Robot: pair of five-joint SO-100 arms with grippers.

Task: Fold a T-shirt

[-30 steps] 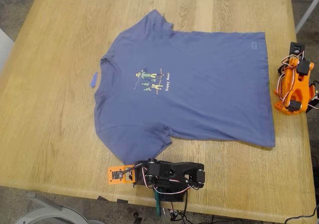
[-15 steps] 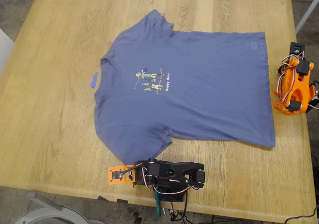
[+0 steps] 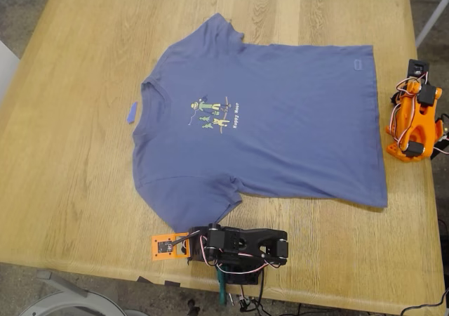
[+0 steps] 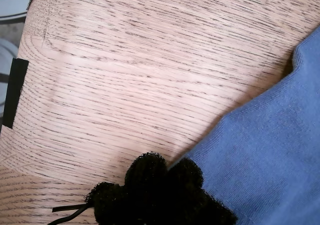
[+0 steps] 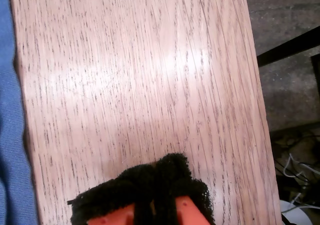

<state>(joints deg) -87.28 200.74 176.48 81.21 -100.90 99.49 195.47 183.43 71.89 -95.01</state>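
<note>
The slate-blue T-shirt (image 3: pixel 280 119) lies spread flat on the wooden table (image 3: pixel 77 189), collar toward the exterior view's left, cartoon print facing up. My first gripper (image 4: pixel 162 187), on the black arm (image 3: pixel 238 246) folded at the table's near edge, is shut with its black foam pads together. It sits just off the edge of a sleeve (image 4: pixel 270 155). My second gripper (image 5: pixel 150 185), on the orange arm (image 3: pixel 414 119) at the exterior view's right, is shut over bare wood. The shirt's hem (image 5: pixel 10 135) lies a short way from it.
A small purple strip (image 3: pixel 132 112) lies on the wood beside the collar. Black tape (image 4: pixel 12 92) marks the table edge near my first gripper. The table's edge and the floor (image 5: pixel 290 85) lie close beside my second gripper. A white leg (image 3: pixel 431 14) stands at the exterior view's top right.
</note>
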